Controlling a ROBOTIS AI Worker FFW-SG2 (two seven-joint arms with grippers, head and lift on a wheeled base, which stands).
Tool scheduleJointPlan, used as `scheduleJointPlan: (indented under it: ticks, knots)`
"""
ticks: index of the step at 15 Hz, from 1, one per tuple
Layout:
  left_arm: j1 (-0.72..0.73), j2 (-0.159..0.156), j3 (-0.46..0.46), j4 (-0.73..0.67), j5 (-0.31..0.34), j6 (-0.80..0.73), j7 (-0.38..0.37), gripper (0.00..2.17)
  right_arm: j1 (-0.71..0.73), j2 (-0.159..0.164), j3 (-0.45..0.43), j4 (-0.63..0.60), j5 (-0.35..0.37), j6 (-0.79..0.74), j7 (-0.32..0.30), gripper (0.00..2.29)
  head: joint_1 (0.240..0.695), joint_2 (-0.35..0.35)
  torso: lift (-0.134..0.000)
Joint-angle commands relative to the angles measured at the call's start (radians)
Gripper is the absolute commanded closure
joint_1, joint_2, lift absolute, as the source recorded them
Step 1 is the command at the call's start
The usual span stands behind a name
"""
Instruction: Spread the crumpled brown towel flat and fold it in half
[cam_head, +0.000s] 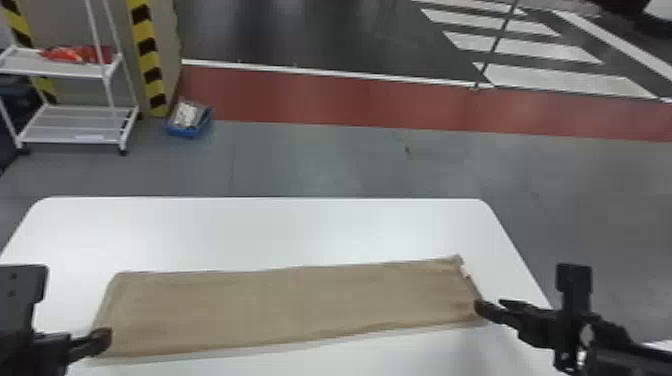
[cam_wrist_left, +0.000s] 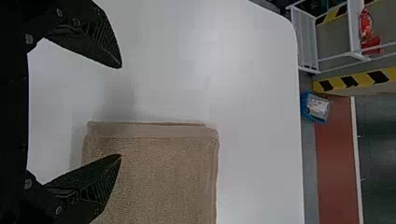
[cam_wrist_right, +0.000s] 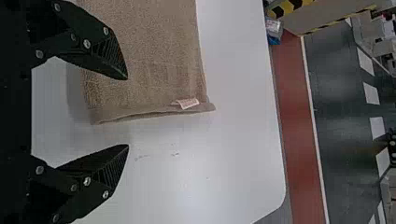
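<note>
Left gripper (cam_head: 91, 342) and right gripper (cam_head: 492, 306) gape wide, empty; the towel (cam_head: 280, 305) lies lengthwise left to right.

Industrial hall | hazard stripes (cam_head: 148, 55) | red floor lane (cam_head: 325, 97) | white rack (cam_head: 75, 125)

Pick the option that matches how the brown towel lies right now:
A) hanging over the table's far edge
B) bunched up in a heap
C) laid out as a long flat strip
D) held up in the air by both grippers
C: the brown towel lies on the white table as a long flat strip, running from side to side.
</note>
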Motion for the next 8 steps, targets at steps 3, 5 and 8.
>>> scheduleJointPlan:
  ticks: [3,5,8]
  knots:
    - [-0.090,0.001,0.021,0.047,-0.035,-0.003,-0.069,0.03,-0.074,-0.008,-0.025,-0.007,-0.002,0.040,0.023,0.05,0.695,-0.204,0.000]
    - [-0.162,-0.002,-0.002,0.104,-0.057,0.013,-0.081,0.03,-0.146,-0.035,0.010,0.046,0.053,0.040,0.036,0.05,0.695,-0.190,0.000]
    - [-0.254,-0.005,-0.052,0.216,-0.073,0.031,-0.100,0.03,-0.283,-0.086,0.076,0.220,0.203,-0.055,0.085,0.05,0.695,-0.183,0.000]
